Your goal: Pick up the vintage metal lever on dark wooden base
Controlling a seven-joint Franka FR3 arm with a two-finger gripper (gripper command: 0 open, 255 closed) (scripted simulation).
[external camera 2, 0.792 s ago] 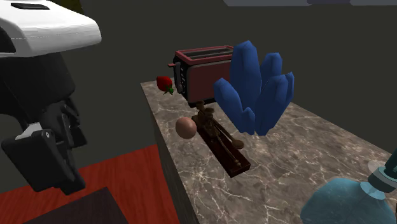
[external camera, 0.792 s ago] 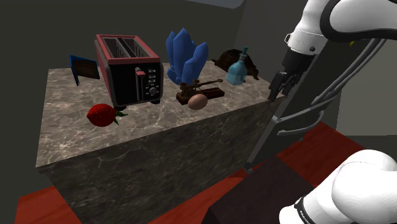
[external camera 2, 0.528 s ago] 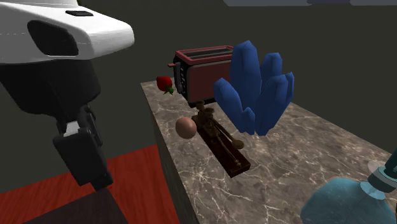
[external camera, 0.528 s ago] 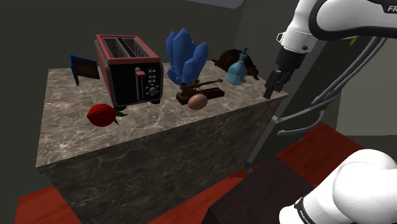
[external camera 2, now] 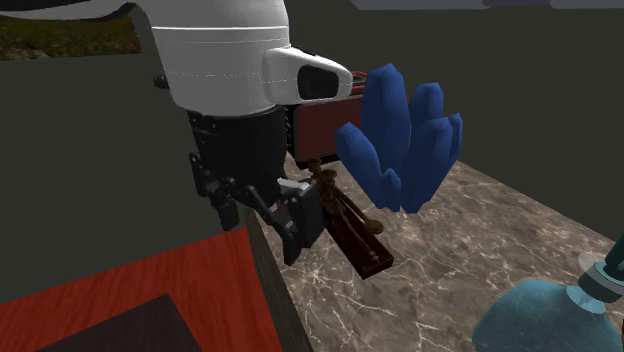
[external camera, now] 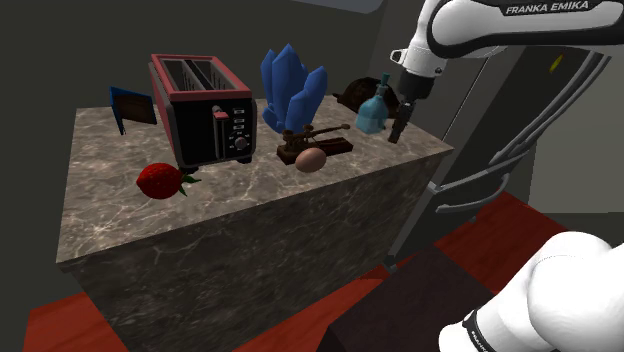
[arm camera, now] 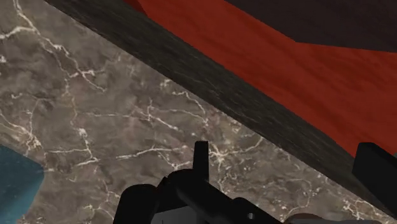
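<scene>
The lever [external camera: 316, 139] is a brass-coloured arm on a dark brown wooden base, lying on the marble counter [external camera: 110, 150] between a blue crystal and a tan egg [external camera: 311, 159]. My black gripper [external camera: 400, 127] hangs over the counter's right-hand corner in the shoulder view, to the right of the lever and apart from it. In the second exterior view the hand [external camera 2: 288, 222] covers the lever's far end, and the base's near end [external camera 2: 362, 245] shows. In the wrist view the fingers [arm camera: 201, 156] stand apart over bare marble [arm camera: 95, 114] near the counter's edge; the gripper [arm camera: 287, 167] is open and holds nothing.
A teal bottle [external camera: 374, 112] stands close beside the gripper, with a dark lump [external camera: 360, 92] behind it. The blue crystal [external camera: 293, 88], a red and black toaster [external camera: 205, 110], a strawberry [external camera: 160, 180] and a small blue box [external camera: 130, 107] share the counter. Red floor [arm camera: 267, 57] lies below.
The arm has swung to the shoulder view's left, carrying the gripper from beyond the counter's right end to above its corner by the bottle. The things on the counter have not moved.
</scene>
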